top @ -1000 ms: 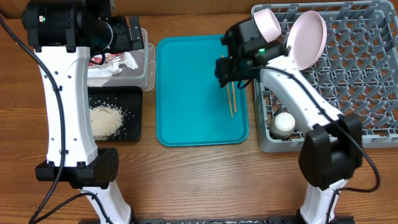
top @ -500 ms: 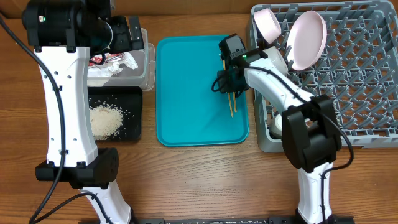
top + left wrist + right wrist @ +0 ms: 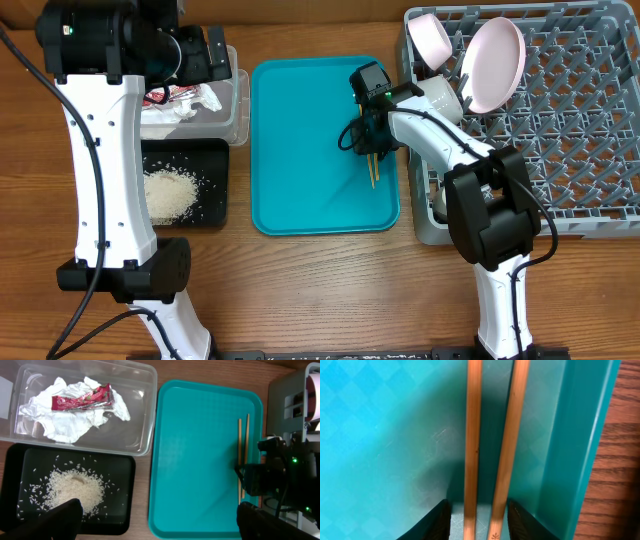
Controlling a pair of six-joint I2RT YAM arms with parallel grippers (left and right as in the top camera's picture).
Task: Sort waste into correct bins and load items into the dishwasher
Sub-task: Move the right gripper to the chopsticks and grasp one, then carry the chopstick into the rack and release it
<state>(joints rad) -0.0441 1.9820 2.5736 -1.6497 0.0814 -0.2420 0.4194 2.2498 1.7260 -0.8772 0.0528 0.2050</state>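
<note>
Two thin wooden chopsticks (image 3: pixel 372 168) (image 3: pixel 243 455) (image 3: pixel 472 435) lie side by side by the right rim of the teal tray (image 3: pixel 300 150). My right gripper (image 3: pixel 369 148) (image 3: pixel 478 512) is down over them, open, with one black finger on each side and narrow gaps to the sticks. My left gripper (image 3: pixel 160 520) hangs high and wide open, holding nothing, above the clear tub (image 3: pixel 236 112) and the black tray (image 3: pixel 216 205). In the tub lie crumpled napkins (image 3: pixel 70 422) and a red wrapper (image 3: pixel 82 400). Rice (image 3: pixel 170 192) (image 3: pixel 75 487) sits in the black tray.
The grey dish rack (image 3: pixel 600 150) stands at the right, with a pale pink plate (image 3: pixel 497 62) and a bowl (image 3: pixel 432 35) upright near its back left corner. The right arm crosses the rack's left edge. Bare wooden table runs along the front.
My right gripper has moved forward and down onto the chopsticks, and its jaws have narrowed around them. The left arm has not moved.
</note>
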